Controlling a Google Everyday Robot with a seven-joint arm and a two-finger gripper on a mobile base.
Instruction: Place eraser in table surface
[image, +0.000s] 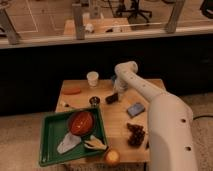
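Observation:
The eraser (112, 98) is a small black block lying on the light wooden table surface (116, 120), near its middle back. My gripper (119, 93) hangs from the white arm (150, 97) and is down at the eraser's right end, touching or very close to it. The arm reaches in from the lower right and bends at its elbow above the table's back edge.
A blue-grey block (135, 109) lies right of the eraser. A green tray (50, 150) with a red bowl (81, 122) fills the front left. A white cup (92, 79), a small dark can (94, 101), grapes (135, 134) and an orange fruit (112, 157) stand around.

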